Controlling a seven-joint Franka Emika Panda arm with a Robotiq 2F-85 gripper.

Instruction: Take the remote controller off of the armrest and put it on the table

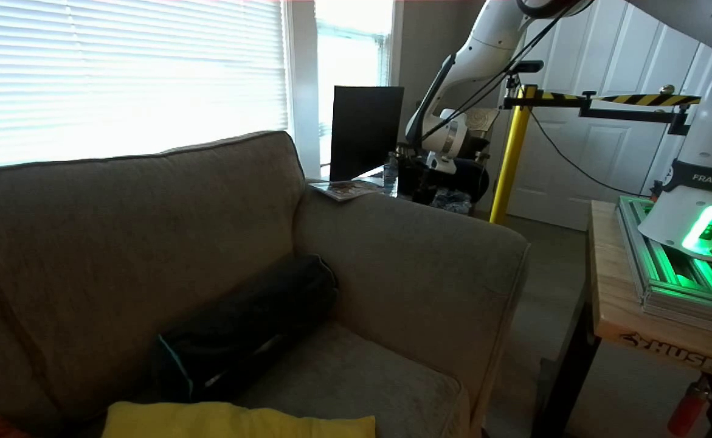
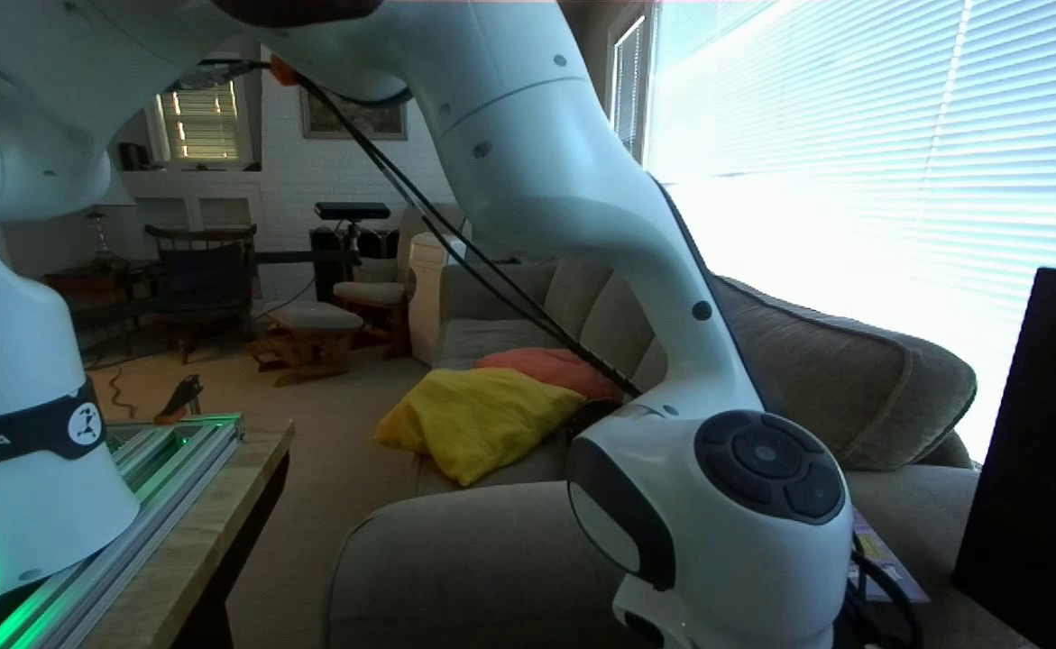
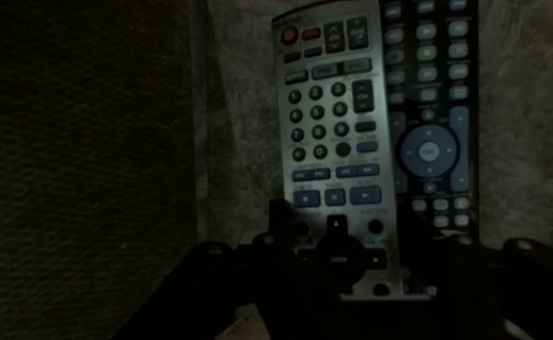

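Observation:
In the wrist view the remote controller [image 3: 333, 132], silver-grey with many buttons, sits between the fingers of my gripper [image 3: 344, 215]. The jaws look closed against its two long edges near the lower end. A black remote [image 3: 429, 56] lies alongside on the right, partly covered by the silver one. Beneath them is a mottled brown-grey surface [image 3: 248, 113]; whether this is the table I cannot tell. The olive-tan armrest [image 1: 416, 255] shows in both exterior views. My gripper [image 1: 424, 193] is a dark shape behind its far upper edge, fingertips unclear.
A magazine [image 1: 345, 190] rests at the armrest's back end. A clear bottle [image 1: 390, 173] and a black monitor [image 1: 365, 131] stand close to the gripper. A dark woven area [image 3: 82, 165] fills the left of the wrist view. The sofa carries a black bag [image 1: 246, 328].

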